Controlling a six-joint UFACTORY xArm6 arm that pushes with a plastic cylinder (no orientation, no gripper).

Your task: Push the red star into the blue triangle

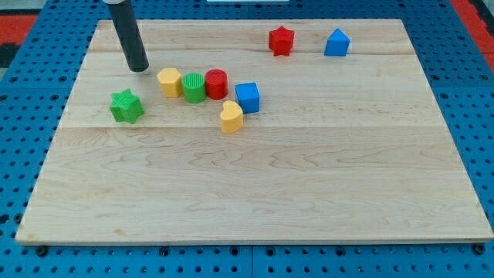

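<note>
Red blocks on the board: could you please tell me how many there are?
2. The red star sits near the view's top, just left of the blue triangle. The red cylinder stands in the central cluster, between the green cylinder and blue cube. None appears hidden.

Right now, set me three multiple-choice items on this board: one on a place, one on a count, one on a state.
1. Where is my tip?
A. upper left, near the yellow hexagon
B. beside the blue triangle
C. at the view's bottom

2. How many blocks are red?
A. one
B. two
C. three

3. The red star and the blue triangle are:
A. touching
B. stacked
C. apart

Answers: 1 A, the rod ends left of the yellow hexagon; 2 B, the star and a red cylinder; 3 C, bare wood shows between them.
</note>
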